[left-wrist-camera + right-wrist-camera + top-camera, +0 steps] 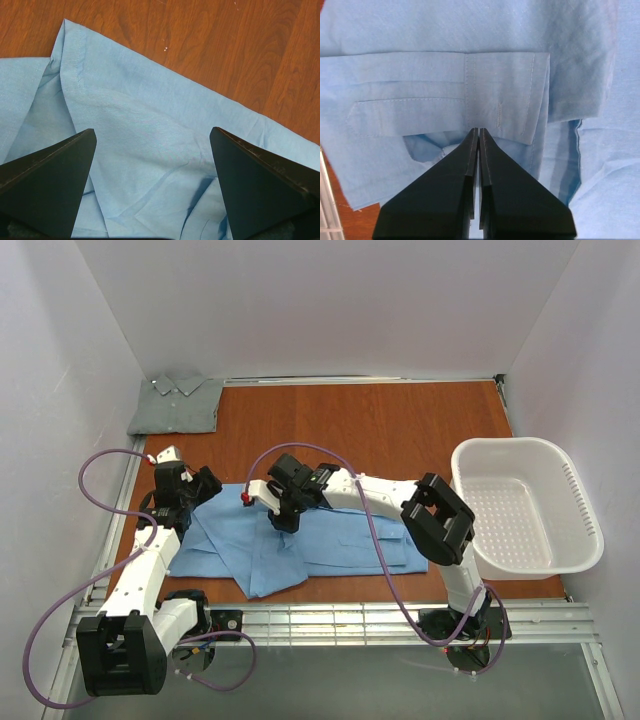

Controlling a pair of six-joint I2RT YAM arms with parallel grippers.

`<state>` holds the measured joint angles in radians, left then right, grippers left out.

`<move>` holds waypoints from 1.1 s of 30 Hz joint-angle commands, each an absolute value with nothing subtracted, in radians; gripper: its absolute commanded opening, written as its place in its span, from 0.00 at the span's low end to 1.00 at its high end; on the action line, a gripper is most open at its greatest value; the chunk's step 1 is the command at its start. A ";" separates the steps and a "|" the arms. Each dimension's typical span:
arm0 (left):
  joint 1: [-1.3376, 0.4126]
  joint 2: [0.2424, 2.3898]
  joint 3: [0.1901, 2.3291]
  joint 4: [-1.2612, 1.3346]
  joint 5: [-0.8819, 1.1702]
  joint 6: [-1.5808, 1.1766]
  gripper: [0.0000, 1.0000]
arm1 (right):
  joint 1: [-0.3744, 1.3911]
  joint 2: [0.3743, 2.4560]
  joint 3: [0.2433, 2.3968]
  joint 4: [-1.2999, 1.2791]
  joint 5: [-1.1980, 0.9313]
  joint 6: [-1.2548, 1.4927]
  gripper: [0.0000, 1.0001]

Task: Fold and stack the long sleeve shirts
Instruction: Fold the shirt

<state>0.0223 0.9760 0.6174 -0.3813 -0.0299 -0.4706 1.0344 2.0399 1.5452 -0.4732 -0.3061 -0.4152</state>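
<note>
The light blue shirt (340, 540) lies spread and partly folded on the brown table (380, 430) in front of both arms. The grey-green shirt (178, 405) lies folded at the back left corner. My left gripper (203, 492) is open and empty just above the blue shirt's left edge; the left wrist view shows its jaws (152, 132) wide apart over the cloth (150, 100). My right gripper (283, 520) is over the shirt's middle. In the right wrist view its jaws (478, 130) are shut at the edge of the sleeve cuff (502, 90), holding nothing.
A white plastic laundry basket (585, 530) stands at the right edge of the table. White walls close in the table on three sides. A metal rail (400, 620) runs along the near edge by the arm bases.
</note>
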 commanded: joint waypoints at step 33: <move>0.020 0.968 0.626 -0.360 -0.028 -0.451 0.87 | 0.862 2.014 1.376 -0.223 -0.480 -0.014 0.48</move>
